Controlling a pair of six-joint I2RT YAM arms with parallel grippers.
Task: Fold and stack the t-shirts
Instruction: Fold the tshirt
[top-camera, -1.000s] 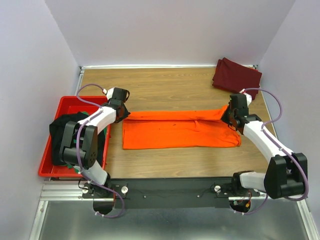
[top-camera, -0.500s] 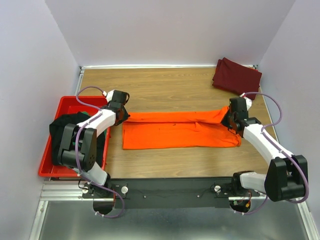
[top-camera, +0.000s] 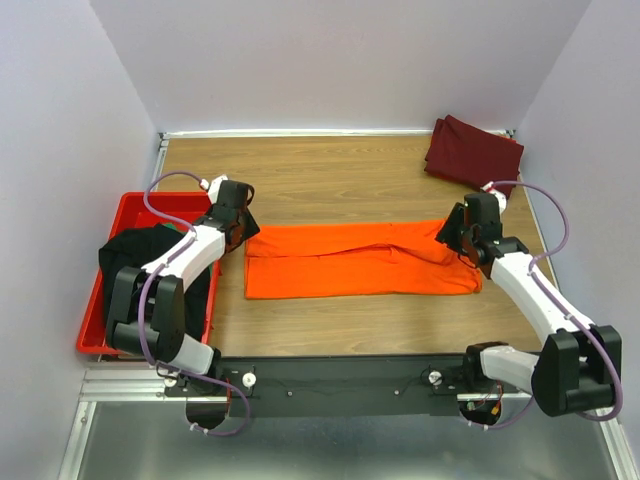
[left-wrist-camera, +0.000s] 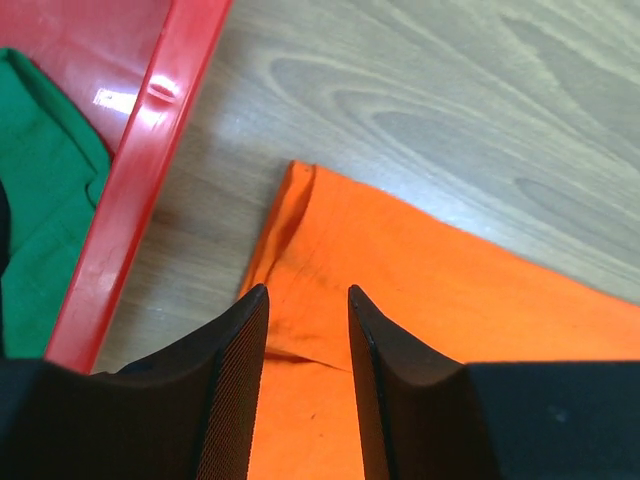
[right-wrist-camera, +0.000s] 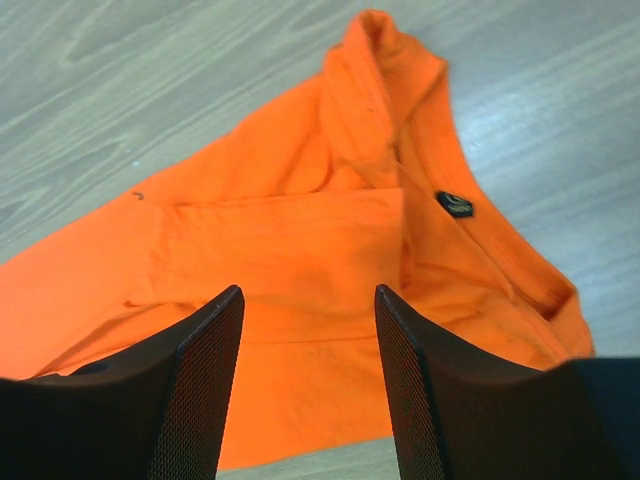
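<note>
The bright orange t-shirt (top-camera: 360, 262) lies flat mid-table, folded lengthwise into a long band. My left gripper (top-camera: 240, 222) hovers over the band's left end, open, with nothing between its fingers; in the left wrist view the cloth (left-wrist-camera: 450, 290) lies under the gripper (left-wrist-camera: 307, 292). At the band's right end, by the collar, my right gripper (top-camera: 452, 232) is open and empty too, above the shirt (right-wrist-camera: 280, 240) in its wrist view (right-wrist-camera: 309, 290). A dark maroon t-shirt (top-camera: 472, 152) lies folded at the far right corner. A black t-shirt (top-camera: 125, 255) and a green one (left-wrist-camera: 40, 200) sit in the bin.
A red bin (top-camera: 100, 330) stands at the table's left edge, its rim (left-wrist-camera: 140, 180) close beside the orange shirt's left end. Purple walls enclose the table on three sides. Bare wood shows between the orange band and the maroon shirt.
Both grippers have opened and let go of the orange shirt's upper edge. The raised fold has dropped flat onto the layer below, and both grippers have drawn slightly outward.
</note>
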